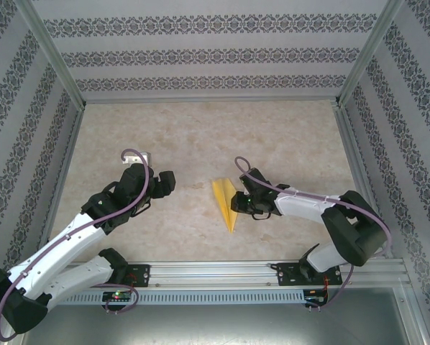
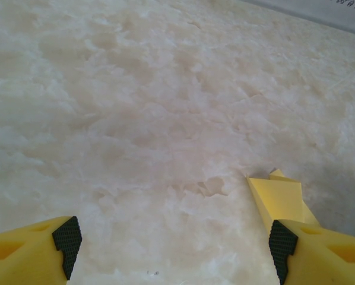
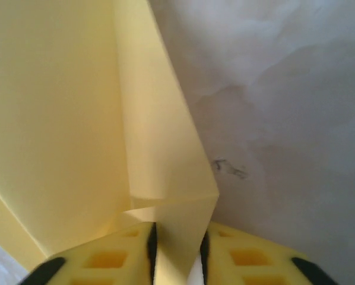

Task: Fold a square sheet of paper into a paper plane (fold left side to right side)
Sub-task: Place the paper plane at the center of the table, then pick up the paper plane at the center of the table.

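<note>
we've got right gripper (image 1: 237,203) opening around the paper plane (image 1: 226,200) | left gripper (image 1: 167,184) spread wide, apart from it | patterned walls (image 1: 200,57) ring the table (image 1: 200,136)

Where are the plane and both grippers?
plane (image 1: 224,200): top view, middle of the yellow dart.
left gripper (image 2: 174,244): left wrist view, midway between open fingertips.
right gripper (image 3: 177,252): right wrist view, midway between fingertips around the plane.

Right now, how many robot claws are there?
2: left claw, open over the table, left of the paper plane; right claw, around the plane's right edge.
</note>
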`<control>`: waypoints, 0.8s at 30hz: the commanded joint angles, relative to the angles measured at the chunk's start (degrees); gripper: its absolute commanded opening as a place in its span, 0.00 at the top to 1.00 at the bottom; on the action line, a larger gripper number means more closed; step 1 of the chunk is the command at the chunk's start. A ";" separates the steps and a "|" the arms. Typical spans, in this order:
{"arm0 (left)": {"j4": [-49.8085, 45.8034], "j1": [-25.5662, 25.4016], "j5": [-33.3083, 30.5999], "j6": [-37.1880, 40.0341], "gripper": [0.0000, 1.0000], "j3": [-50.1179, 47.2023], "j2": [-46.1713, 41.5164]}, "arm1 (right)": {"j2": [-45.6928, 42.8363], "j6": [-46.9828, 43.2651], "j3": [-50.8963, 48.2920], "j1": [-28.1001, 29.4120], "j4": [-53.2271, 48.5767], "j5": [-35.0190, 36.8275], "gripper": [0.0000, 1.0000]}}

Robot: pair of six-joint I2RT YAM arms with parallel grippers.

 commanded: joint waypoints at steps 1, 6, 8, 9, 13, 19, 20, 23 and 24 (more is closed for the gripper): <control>-1.64 0.63 -0.06 -0.53 0.14 0.76 -0.05 | -5.22 -4.05 1.38 -0.61 -7.41 4.75 0.66; -1.06 0.63 -0.26 -0.56 0.14 0.63 0.05 | -12.36 -5.99 3.85 0.07 -16.77 7.50 0.58; -0.39 0.63 -0.15 -0.50 0.13 0.43 0.15 | -13.28 -6.09 5.60 2.12 -19.73 7.39 0.57; -0.08 0.59 -0.07 -0.52 0.13 0.37 0.28 | -13.05 -5.94 6.17 3.17 -20.34 6.79 0.57; 0.37 0.61 0.11 -0.52 0.13 0.42 1.03 | -9.33 -3.17 7.03 8.04 -19.32 4.79 0.56; 0.31 0.63 0.56 -0.38 0.13 0.58 1.81 | -0.41 -3.16 10.78 11.59 -18.49 5.41 0.56; 0.20 0.63 0.59 -0.34 0.12 0.61 1.82 | 0.75 -3.25 11.46 11.78 -18.20 5.23 0.56; -0.27 0.63 0.33 -0.12 0.12 0.73 1.73 | 3.36 -3.69 12.57 12.25 -17.61 5.08 0.58; -0.40 0.63 0.24 -0.05 0.12 0.75 1.70 | 3.98 -3.69 12.78 12.35 -17.53 5.16 0.58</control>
